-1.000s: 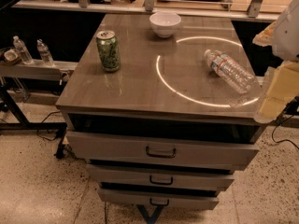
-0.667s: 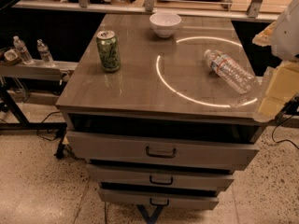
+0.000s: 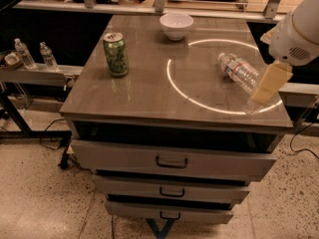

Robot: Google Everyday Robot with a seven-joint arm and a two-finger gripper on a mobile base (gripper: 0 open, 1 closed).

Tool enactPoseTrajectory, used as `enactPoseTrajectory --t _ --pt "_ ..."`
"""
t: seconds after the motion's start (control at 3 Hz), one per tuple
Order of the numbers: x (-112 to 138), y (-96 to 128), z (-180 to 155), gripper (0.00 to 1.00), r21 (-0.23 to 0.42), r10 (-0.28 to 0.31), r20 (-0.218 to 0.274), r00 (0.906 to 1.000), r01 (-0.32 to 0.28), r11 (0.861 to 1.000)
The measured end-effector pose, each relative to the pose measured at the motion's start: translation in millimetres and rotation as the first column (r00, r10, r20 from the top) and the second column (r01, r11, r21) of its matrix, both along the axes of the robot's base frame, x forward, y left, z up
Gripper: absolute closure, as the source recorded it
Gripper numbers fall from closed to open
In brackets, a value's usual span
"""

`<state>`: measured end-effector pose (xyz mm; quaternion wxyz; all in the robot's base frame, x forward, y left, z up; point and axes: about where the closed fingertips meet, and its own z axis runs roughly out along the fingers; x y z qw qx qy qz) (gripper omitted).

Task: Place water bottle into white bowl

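Note:
The water bottle, clear ribbed plastic with a red-and-blue label band, lies on its side on the right part of the grey cabinet top, cap end toward the back left. The white bowl stands upright and empty near the back edge, left of the bottle. My gripper hangs from the white arm at the right edge, its pale yellow tip just right of and in front of the bottle's base. I cannot tell whether it touches the bottle.
A green can stands upright on the left of the top. A bright ring of light circles the bottle's area. Several drawers below stand slightly open. Two small clear bottles stand on a low shelf at left.
The arm and gripper have moved left, closer to the water bottle. The bottle, bowl and can have not moved.

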<state>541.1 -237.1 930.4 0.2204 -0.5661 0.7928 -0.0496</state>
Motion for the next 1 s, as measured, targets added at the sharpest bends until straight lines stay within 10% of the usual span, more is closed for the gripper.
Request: enactPoseTrajectory --t 0.67,1.0 --pt "78 -17 -45 0.0 0.088 -0.124 0.001 0.9922 0.124 0.988" --pt "93 -22 -72 0.16 0.12 -0.182 -0.065 0.9813 0.188 0.975"
